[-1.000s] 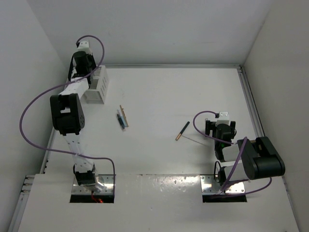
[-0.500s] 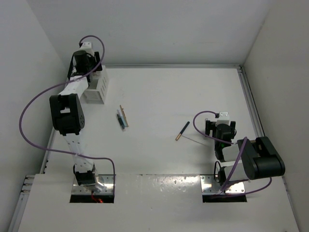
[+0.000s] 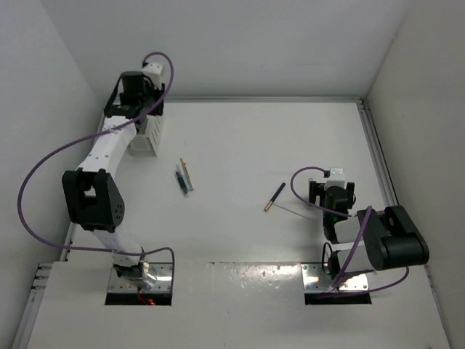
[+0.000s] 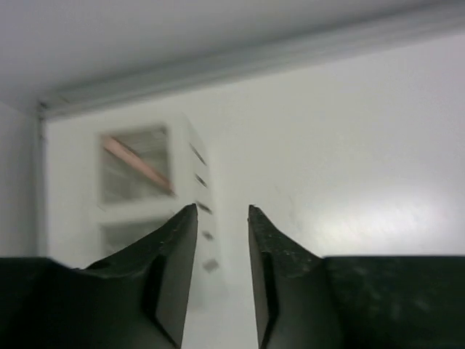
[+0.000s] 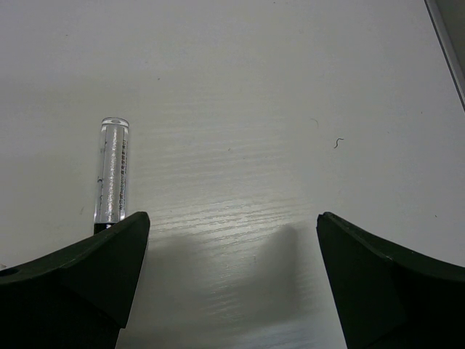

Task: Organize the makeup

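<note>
The left gripper (image 4: 221, 212) stood a little open by the white rack (image 3: 145, 137), holding nothing. A pink stick (image 4: 138, 163) lay in the rack. The right gripper (image 5: 232, 218) gaped wide, empty, near a clear stick (image 5: 114, 171).

White table (image 3: 254, 145), plain white walls (image 3: 254, 43)

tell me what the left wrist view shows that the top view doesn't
Left wrist only: a pink stick lying in a slot of the rack, seen between the left end effector with its jaws apart and nothing between them.
Top only: the black stick, two sticks side by side mid-table, and the right arm.
Both: the rack and the table.
</note>
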`<state>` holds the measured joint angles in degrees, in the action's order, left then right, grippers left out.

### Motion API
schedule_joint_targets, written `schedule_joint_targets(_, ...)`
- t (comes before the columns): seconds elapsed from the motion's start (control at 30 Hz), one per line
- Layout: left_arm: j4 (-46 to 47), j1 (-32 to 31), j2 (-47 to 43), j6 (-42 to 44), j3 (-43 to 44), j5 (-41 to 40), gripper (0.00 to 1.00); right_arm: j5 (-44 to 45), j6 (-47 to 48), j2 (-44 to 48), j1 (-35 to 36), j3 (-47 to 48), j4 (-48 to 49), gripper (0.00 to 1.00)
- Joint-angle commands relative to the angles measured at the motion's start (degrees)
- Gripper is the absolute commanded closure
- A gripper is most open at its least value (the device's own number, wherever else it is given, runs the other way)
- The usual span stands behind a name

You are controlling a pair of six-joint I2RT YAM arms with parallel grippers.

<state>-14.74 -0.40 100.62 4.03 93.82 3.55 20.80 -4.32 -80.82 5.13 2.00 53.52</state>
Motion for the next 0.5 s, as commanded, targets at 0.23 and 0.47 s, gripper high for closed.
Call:
schedule_joint_targets(0.23, -19.27, -12.6, -4.3, -11.85, -24.46, -4.6, 0.52, 0.3, -0.52, 0.22, 0.23, -3.84, 1.33, 0.01)
schedule_joint_targets(0.47, -21.64, -12.6, -0.61, -14.13, -27.99, -4.97, 0.72, 0.04, -0.52, 0.13, 0.15, -3.76, 1.5, 0.01)
